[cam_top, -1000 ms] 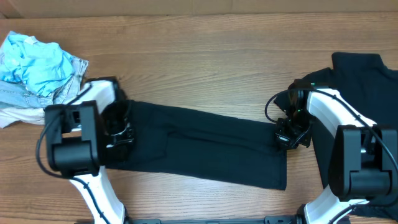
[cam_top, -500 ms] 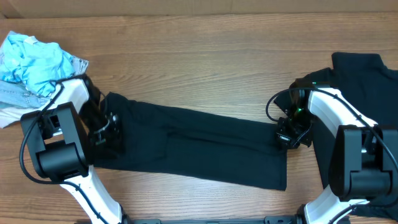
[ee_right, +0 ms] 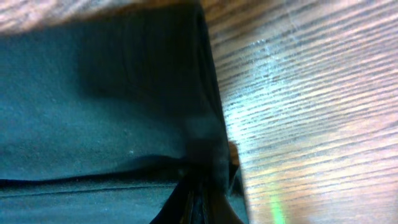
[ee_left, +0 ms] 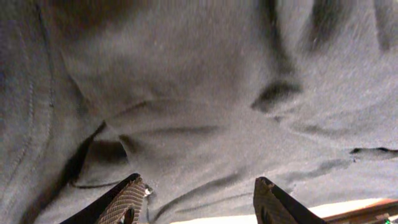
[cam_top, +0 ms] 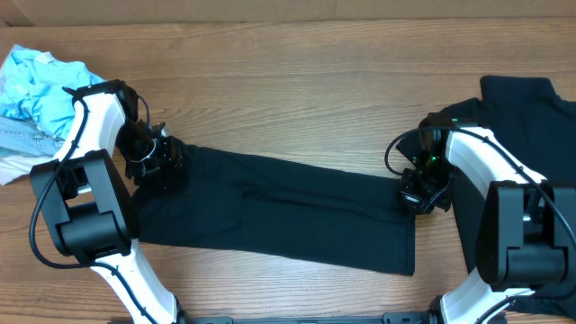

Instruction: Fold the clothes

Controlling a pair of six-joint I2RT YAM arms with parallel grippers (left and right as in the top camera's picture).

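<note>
A black T-shirt (cam_top: pixel 288 211) lies folded into a long strip across the wooden table (cam_top: pixel 297 81). My left gripper (cam_top: pixel 160 157) hovers over the strip's upper left corner. It is open, and its fingers (ee_left: pixel 127 199) stand apart over wrinkled black fabric (ee_left: pixel 199 93) with nothing between them. At the strip's right end, my right gripper (cam_top: pixel 418 200) is shut on the shirt's edge. In the right wrist view its dark jaws pinch the fabric (ee_right: pixel 93 93) where it meets the bare wood (ee_right: pixel 298 93).
A second black garment (cam_top: pixel 531 117) lies at the far right, partly under the right arm. A crumpled pile of light blue and denim clothes (cam_top: pixel 49 94) sits at the back left, close to the left arm.
My left gripper has let go of the shirt's left end, opened, and moved back to the upper left corner as its arm swung left. The right arm has not moved.
</note>
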